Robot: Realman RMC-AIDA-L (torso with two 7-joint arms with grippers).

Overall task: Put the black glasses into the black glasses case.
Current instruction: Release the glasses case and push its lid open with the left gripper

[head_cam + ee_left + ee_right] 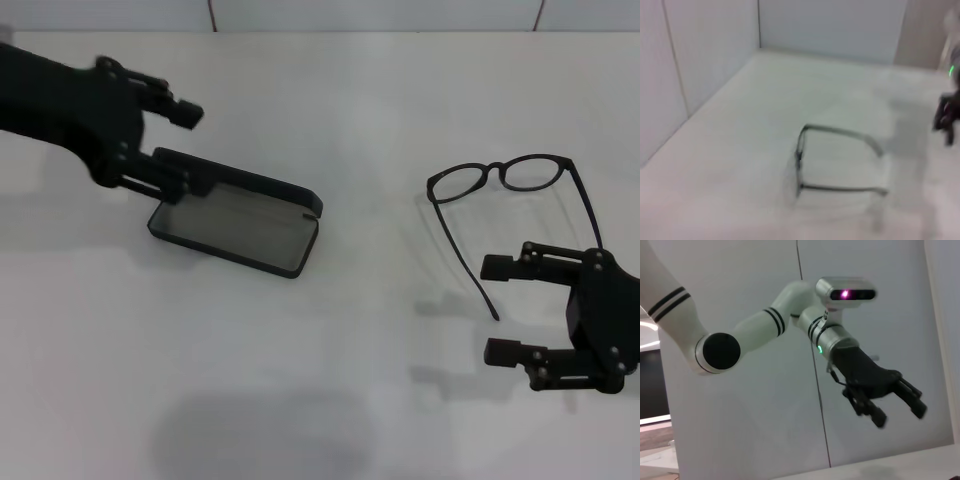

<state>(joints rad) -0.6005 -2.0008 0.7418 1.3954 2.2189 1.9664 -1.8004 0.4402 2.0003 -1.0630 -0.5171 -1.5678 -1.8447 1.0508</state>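
The black glasses (500, 176) lie on the white table at the right, lenses at the far side and both temple arms spread toward me. They also show in the left wrist view (840, 160). The black glasses case (235, 232) lies open at the left, grey lining up, lid raised at its far edge. My left gripper (187, 148) is open at the case's left end, its lower finger well above the lid. It also shows in the right wrist view (896, 411). My right gripper (502, 310) is open and empty, just near of the glasses, beside the left temple tip.
The white table (330, 380) is bounded by pale walls at the back (380, 12). My right gripper (945, 117) shows far off in the left wrist view.
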